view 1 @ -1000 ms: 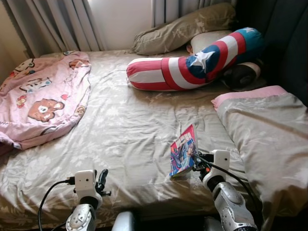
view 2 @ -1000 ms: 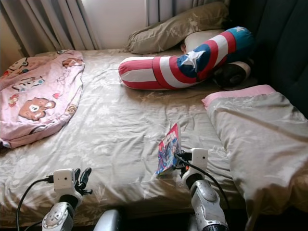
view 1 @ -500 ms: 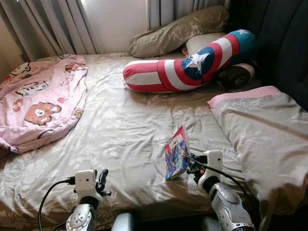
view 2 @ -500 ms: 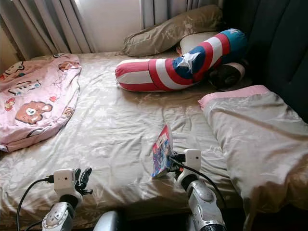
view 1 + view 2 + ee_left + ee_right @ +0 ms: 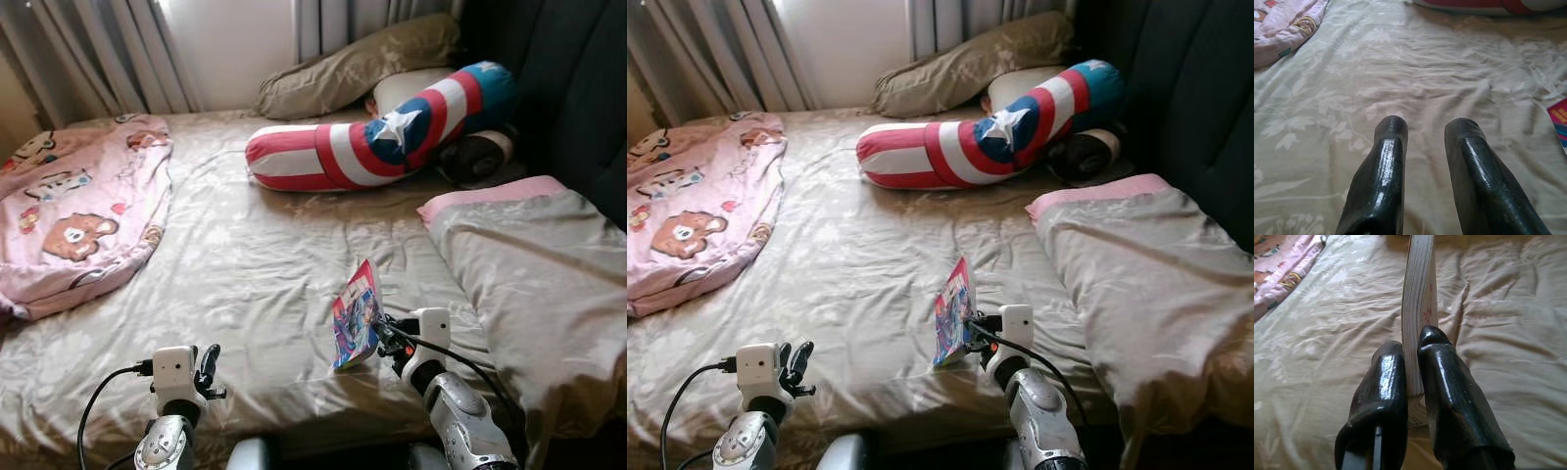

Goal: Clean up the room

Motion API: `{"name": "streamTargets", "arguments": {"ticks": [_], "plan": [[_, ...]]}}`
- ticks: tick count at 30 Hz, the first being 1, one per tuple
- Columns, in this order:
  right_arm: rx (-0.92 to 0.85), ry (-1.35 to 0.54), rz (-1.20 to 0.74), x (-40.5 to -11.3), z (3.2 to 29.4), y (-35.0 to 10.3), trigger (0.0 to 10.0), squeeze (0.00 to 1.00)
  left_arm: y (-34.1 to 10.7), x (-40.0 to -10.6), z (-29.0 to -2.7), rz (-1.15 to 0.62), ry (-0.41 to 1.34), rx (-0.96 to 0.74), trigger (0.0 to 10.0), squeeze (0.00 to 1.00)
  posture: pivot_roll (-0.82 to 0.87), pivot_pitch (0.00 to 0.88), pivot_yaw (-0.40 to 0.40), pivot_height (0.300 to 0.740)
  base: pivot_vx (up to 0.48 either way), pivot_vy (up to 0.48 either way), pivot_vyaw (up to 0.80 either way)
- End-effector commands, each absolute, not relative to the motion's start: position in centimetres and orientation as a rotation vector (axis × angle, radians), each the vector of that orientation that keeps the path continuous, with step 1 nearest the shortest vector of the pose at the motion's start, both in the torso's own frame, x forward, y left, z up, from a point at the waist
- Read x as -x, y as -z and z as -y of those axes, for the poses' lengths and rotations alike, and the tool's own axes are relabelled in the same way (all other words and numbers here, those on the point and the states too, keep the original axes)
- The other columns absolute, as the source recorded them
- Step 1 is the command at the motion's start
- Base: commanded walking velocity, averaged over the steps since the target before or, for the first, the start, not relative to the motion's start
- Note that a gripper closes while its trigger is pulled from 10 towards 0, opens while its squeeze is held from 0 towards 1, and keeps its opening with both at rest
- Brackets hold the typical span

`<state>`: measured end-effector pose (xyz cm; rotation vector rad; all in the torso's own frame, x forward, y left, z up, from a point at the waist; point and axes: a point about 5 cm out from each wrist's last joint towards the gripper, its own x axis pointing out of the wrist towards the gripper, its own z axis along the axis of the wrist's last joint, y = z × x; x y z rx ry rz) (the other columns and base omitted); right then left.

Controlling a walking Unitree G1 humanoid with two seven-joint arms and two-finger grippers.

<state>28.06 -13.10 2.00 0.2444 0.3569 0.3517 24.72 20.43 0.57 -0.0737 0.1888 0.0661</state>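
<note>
I have the right gripper (image 5: 1410, 367) clamped on a thin paperback book (image 5: 356, 314), pinching its lower edge so it stands upright above the sheet near the foot edge of the bed (image 5: 255, 274). The left gripper (image 5: 1425, 147) hangs over the same edge toward the left corner, its fingers parted a little and holding nothing.

By my reckoning the tidying is at an early stage: the book is lifted but not yet put anywhere, and the rest looks unsorted. A pink cartoon-print blanket (image 5: 73, 211) lies rumpled along the left edge. A long bolster (image 5: 377, 132) in red, white and blue stripes with a star sits across the head end, in front of an olive pillow (image 5: 353, 64). A folded quilt (image 5: 529, 274) with a pink border covers the right edge.

The sheet is soft, wrinkled, leaf-patterned cotton; the book's cover is glossy, its page block flat and stiff.
</note>
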Motion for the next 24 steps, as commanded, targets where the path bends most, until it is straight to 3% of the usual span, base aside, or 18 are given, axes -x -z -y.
{"name": "streamTargets", "arguments": {"ticks": [1, 10, 19, 24], "plan": [[-0.236, -0.379, -0.337, -28.4, 12.6, -2.6, 10.0, 0.00, -0.7, -24.8, -20.6, -0.191, -0.066, 0.070, 10.0, 0.00, 0.04, 0.000, 0.057, 0.619, 0.289, 0.000, 0.00], [-0.253, -0.378, -0.348, -28.3, 12.6, -2.5, 10.0, 0.00, -0.7, -24.8, -20.6, -0.192, -0.064, 0.069, 10.0, 0.00, 0.04, 0.000, 0.059, 0.619, 0.288, 0.000, 0.00], [-0.313, -0.482, -0.390, -27.9, 11.3, -1.9, 10.0, 0.00, -0.9, -24.9, -20.7, -0.185, -0.059, 0.066, 10.0, 0.00, 0.04, 0.000, 0.063, 0.619, 0.000, 0.000, 0.00], [-0.442, -0.397, -0.391, -29.1, 12.0, -1.9, 10.0, 0.00, -0.9, -24.7, -20.9, -0.185, -0.056, 0.058, 10.0, 0.00, 0.06, 0.000, 0.072, 0.619, 0.000, 0.000, 0.00]]}}
